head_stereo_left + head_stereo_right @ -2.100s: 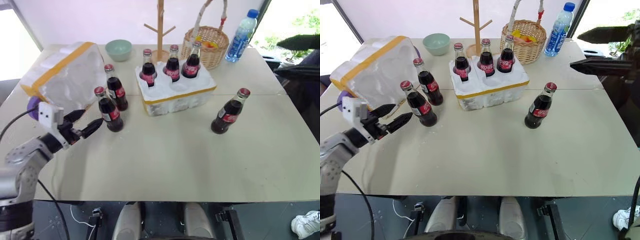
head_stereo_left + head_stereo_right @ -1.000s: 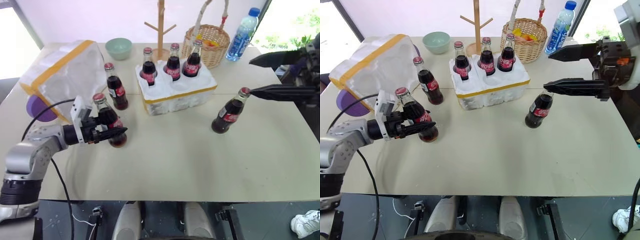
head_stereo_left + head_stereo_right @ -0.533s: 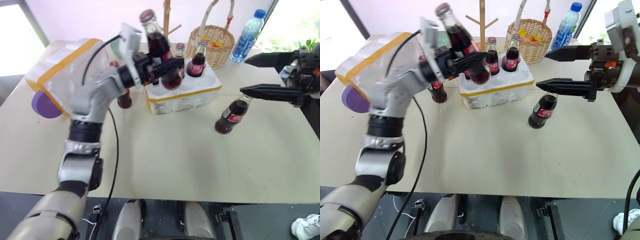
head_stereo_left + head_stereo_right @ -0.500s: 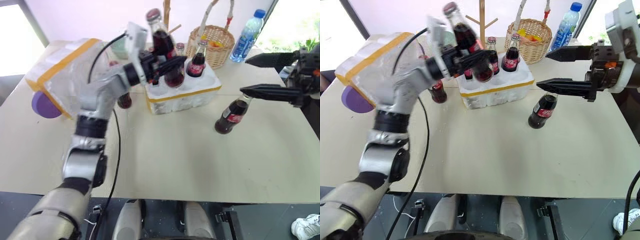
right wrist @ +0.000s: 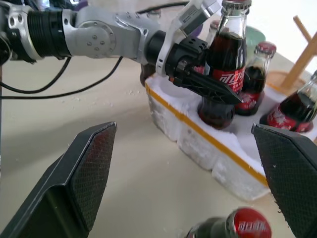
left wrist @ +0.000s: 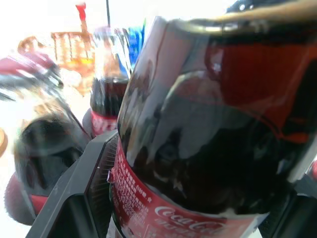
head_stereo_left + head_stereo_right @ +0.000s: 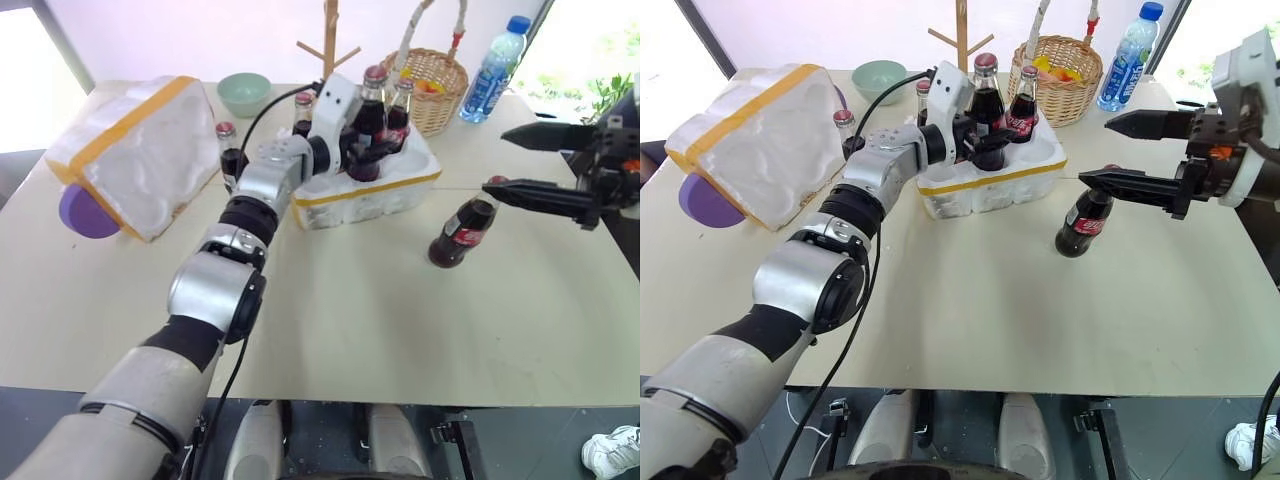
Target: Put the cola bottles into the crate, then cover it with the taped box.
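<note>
Over the front row of the crate [image 7: 985,180], the left end effector [image 7: 992,140] pinches a cola bottle [image 7: 986,100] by its body, the base at the mouth of a well. If the base meets the foam rim off-centre, the bottle can tilt against the seated bottles at its 12 o'clock, or push the light crate along the counter [image 7: 970,300]. At 3 o'clock, the right end effector [image 7: 1130,152] stands spread above another bottle [image 7: 1081,222]; a low pass may knock it over. The taped box [image 7: 750,135] waits at 9 o'clock.
</note>
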Robot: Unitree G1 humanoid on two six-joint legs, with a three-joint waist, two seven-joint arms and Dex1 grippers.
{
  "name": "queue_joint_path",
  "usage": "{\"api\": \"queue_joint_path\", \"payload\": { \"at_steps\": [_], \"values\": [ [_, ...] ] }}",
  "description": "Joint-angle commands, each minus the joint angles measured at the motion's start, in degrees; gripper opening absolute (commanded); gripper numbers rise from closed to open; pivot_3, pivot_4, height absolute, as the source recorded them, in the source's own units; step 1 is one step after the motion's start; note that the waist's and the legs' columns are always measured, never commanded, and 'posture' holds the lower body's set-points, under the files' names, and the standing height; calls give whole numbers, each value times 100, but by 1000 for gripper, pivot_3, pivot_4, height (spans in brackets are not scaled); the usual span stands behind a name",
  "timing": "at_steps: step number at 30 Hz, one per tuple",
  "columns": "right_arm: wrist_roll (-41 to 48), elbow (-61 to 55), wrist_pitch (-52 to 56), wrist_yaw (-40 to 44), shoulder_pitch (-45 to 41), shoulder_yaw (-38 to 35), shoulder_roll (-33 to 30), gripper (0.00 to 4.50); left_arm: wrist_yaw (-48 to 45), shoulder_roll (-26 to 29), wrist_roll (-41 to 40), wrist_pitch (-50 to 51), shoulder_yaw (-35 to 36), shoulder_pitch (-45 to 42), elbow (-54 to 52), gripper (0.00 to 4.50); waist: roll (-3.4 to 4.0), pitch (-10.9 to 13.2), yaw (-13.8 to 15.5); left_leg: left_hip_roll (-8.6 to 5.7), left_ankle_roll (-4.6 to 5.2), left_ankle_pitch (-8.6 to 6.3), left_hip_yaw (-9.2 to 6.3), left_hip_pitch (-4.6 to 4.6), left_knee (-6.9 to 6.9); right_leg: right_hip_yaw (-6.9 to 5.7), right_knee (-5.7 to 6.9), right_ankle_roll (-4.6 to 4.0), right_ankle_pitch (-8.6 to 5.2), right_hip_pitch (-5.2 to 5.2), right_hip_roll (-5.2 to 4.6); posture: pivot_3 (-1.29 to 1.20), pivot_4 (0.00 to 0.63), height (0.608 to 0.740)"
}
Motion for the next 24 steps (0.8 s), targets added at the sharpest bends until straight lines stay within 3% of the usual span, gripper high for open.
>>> {"api": "queue_joint_path", "payload": {
  "at_steps": [1, 3, 5, 7, 11, 13, 16, 20, 24],
  "values": [
    [-36, 24, -198, -71, -144, -138, -43, 4500, 172, -100, 266, -100, -34, -225, 219, 2920, 0, 0, 2, 0, 0, 0, 0, 0, 0, 0, 0, 0, 0, 0, 0, 0, 150, 740],
    [-72, 83, -258, -95, -194, -50, -19, 4500, 442, -144, 383, -34, 6, -240, 403, 2920, 0, 0, 9, 1, 0, 0, -1, 0, -1, -1, 0, 0, 0, 0, 0, 0, 150, 740],
    [-77, 144, -298, -120, -262, 29, 14, 4500, 641, -158, 474, 4, 49, -235, 536, 3942, 0, 0, 1, 0, 0, 0, -1, 0, 0, 0, 0, 0, 0, 0, 0, 0, 150, 740],
    [-97, 200, -335, -139, -332, 113, 41, 4500, 723, -134, 555, 11, 59, -224, 572, 4454, 0, 0, 2, 0, 1, 0, -1, 1, 0, 0, 1, 0, 0, 0, 0, 0, 150, 740],
    [-112, 285, -383, -168, -432, 224, 97, 4500, 85, 82, 94, 18, 469, -108, -7, 4454, 2, -2, -7, 0, 0, 0, -1, 5, 0, 0, 3, 0, 0, 3, 0, 0, 150, 740],
    [-118, 304, -393, -171, -441, 238, 114, 4500, -607, 265, -279, 153, 630, 241, -868, 4454, 3, -2, -11, 1, 0, 0, -1, 5, -1, 0, 5, 0, 0, 2, 0, 0, 150, 740],
    [-112, 302, -390, -165, -394, 211, 154, 4500, -1301, 826, -1108, 1161, 796, 1495, -3442, 4454, 6, -3, -46, 4, -3, 1, -2, 5, -3, 0, 8, -1, 0, 1, 0, 0, 150, 740],
    [-122, 314, -424, -150, -338, 206, 195, 4500, -1232, 1658, -2139, 2569, 1222, 3105, -6171, 4454, 7, -4, -103, 6, -5, 3, -5, 7, -7, 5, 10, -1, 0, 2, 1, 0, 150, 740],
    [-171, 386, -499, -129, -350, 288, 276, 4500, -613, 2381, -2924, 3641, 2017, 4362, -7691, 4454, 7, -3, -92, 5, -5, 3, -10, 8, 9, 4, 14, -1, 1, 13, -1, 0, 150, 740]
  ]
}}
